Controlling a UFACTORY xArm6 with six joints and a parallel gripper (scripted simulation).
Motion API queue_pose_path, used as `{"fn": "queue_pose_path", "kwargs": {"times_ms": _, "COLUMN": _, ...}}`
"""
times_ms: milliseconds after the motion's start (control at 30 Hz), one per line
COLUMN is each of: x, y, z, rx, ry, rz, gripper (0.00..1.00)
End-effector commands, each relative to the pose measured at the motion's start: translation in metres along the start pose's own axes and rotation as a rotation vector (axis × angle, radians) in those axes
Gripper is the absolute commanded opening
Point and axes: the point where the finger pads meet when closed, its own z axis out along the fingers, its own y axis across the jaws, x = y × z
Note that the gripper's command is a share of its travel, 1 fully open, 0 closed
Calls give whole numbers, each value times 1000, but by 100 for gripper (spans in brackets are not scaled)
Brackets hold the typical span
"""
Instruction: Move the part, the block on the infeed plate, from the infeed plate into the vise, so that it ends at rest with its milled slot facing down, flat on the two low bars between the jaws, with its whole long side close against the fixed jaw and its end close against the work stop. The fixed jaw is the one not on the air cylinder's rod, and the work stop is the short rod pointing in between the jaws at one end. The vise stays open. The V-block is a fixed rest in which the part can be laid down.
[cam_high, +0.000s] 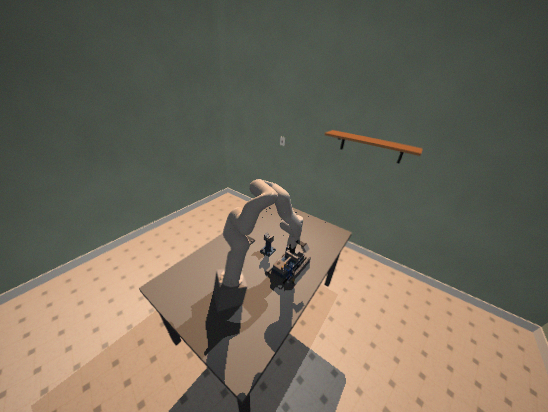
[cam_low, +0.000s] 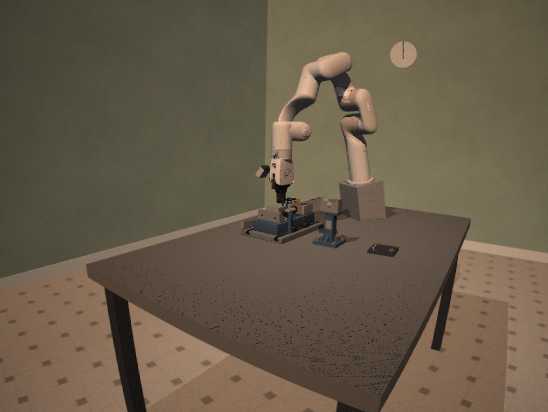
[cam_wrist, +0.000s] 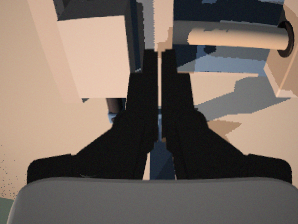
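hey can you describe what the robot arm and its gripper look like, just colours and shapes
The arm is one chain of smooth, rounded, pale beige tube segments with bulging joints, rising from a blocky beige pedestal. A small grey box sticks out beside the wrist. The gripper has a grey body and two black, angular jaws that taper to narrow tips. No cables or markings show.

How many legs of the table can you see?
3: one table leg at the front left, one at the back right, and the top of one at the bottom edge. A fourth may be hidden.
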Motion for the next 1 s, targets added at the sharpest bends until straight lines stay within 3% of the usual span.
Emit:
{"fn": "queue_pose_path", "kwargs": {"times_ms": 0, "x": 0, "y": -2, "z": 1, "rx": 4, "ry": 1, "rz": 0, "gripper": 0}}
{"fn": "queue_pose_path", "kwargs": {"times_ms": 967, "x": 0, "y": -2, "z": 5, "rx": 4, "ry": 1, "rz": 0, "gripper": 0}}
